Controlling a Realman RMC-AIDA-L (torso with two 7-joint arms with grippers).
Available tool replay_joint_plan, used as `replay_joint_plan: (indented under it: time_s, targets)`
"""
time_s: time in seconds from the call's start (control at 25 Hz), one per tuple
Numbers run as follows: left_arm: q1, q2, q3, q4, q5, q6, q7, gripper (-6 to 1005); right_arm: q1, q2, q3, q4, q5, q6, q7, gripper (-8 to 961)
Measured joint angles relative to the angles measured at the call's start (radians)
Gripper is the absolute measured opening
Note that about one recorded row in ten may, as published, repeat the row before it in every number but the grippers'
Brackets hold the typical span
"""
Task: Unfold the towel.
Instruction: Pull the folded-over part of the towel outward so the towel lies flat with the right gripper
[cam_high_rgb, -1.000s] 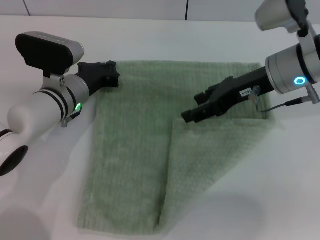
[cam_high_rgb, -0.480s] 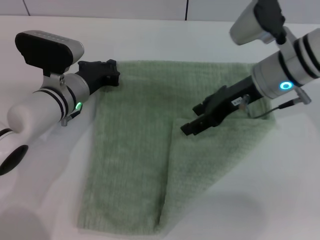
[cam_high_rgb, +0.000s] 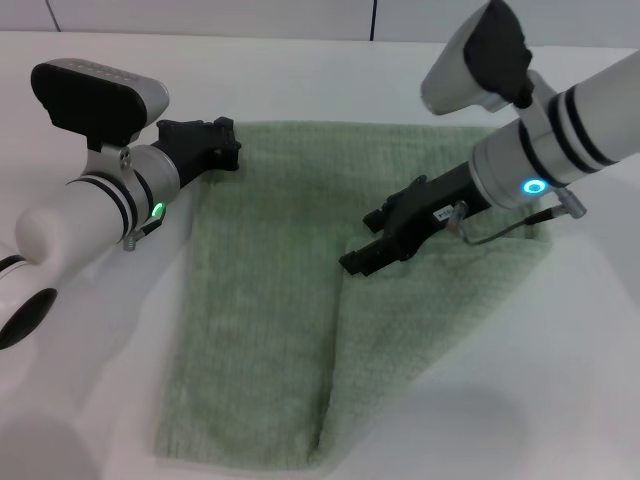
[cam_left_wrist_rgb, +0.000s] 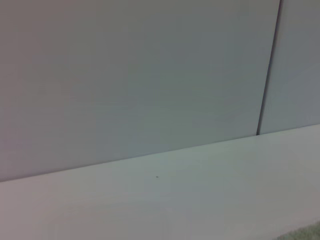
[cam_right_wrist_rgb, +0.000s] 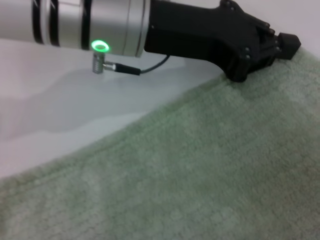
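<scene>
Two grippers are at work on one cloth. My right gripper (cam_high_rgb: 358, 262) hangs low over the tip of the folded-over flap; its jaws are wide open, though I cannot tell whether any cloth sits between them. My left gripper (cam_high_rgb: 222, 148) rests on the far left corner of the towel (cam_high_rgb: 265, 300), apparently pinning it; its jaws are closed, and in the right wrist view it (cam_right_wrist_rgb: 280, 47) meets the cloth's edge.

I judge the step in hand to be getting hold of the flap's corner. The next move calls for a firm pinch on the top layer alone, then a lift and a sweep toward my right and nearer side, so the flap rolls off the layer beneath while the left corner stays anchored.

The towel lies flat on the white table (cam_high_rgb: 560, 380), its right portion doubled over in a triangular flap. It is pale sage-green terry, soft, thick, finely ribbed. The table is smooth and matte.
</scene>
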Motion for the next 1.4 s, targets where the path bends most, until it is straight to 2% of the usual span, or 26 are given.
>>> replay_joint_plan:
  time_s: [0.32,0.68,1.4]
  targets:
    - [0.0,0.0,0.0,0.0,0.0,0.0,0.0,-1,0.024,0.018,-0.001,0.041,-0.025,0.044,0.002,752]
    - [0.0,0.0,0.0,0.0,0.0,0.0,0.0,-1,0.029,0.02,-0.001,0.049,-0.028,0.049,0.0,752]
    - [0.0,0.0,0.0,0.0,0.0,-0.004,0.0,-2,0.034,0.022,-0.013,0.06,-0.035,0.06,0.001,629]
